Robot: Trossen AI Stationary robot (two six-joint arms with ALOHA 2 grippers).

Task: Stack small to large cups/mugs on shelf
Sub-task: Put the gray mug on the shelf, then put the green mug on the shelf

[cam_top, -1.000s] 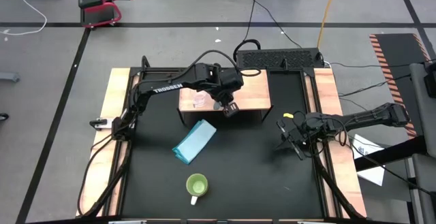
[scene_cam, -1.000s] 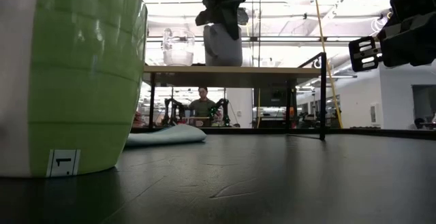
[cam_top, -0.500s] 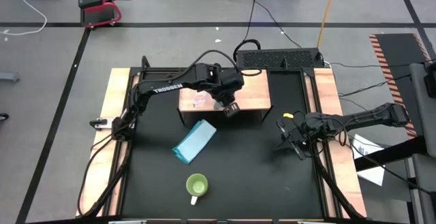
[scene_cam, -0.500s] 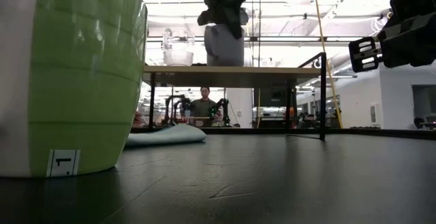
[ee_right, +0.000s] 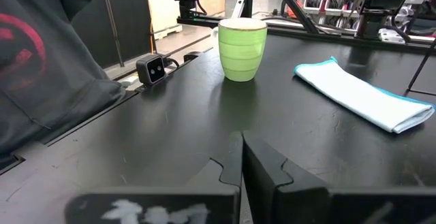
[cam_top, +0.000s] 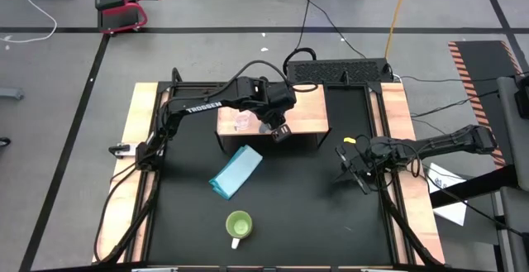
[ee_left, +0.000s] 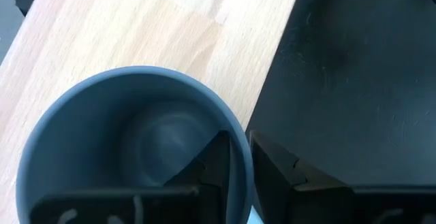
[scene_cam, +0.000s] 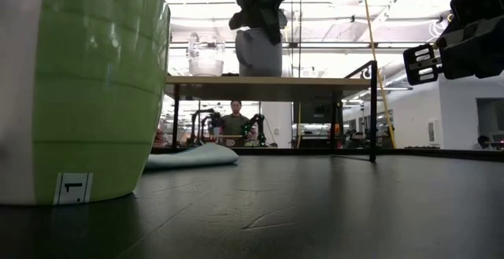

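The grey-blue mug (scene_cam: 258, 53) is in my left gripper (cam_top: 278, 130) at the near edge of the light-wood shelf (cam_top: 307, 111). Its bottom is level with the shelf top (scene_cam: 315, 80); I cannot tell whether it rests there. The small clear glass cup (cam_top: 242, 121) stands on the shelf to the mug's left, as the low view (scene_cam: 205, 54) shows too. The lime-green mug (cam_top: 238, 225) stands on the black table near its front edge. My right gripper (cam_top: 354, 171) is shut and empty above the table's right side. My left gripper holds the grey-blue mug by its wall at the rim (ee_left: 238, 157), one finger (ee_left: 216, 157) inside the mug and one (ee_left: 274, 171) outside. The fingers come from above, pointing down. The mug is upright, mouth up, over the shelf's near edge.
A folded light blue cloth (cam_top: 235, 171) lies on the table between the shelf and the green mug. The shelf stands on thin dark legs (scene_cam: 372, 109) with open room beneath. Wooden strips (cam_top: 136, 140) run along the table's sides. A person sits in the room far behind the table (scene_cam: 234, 119).
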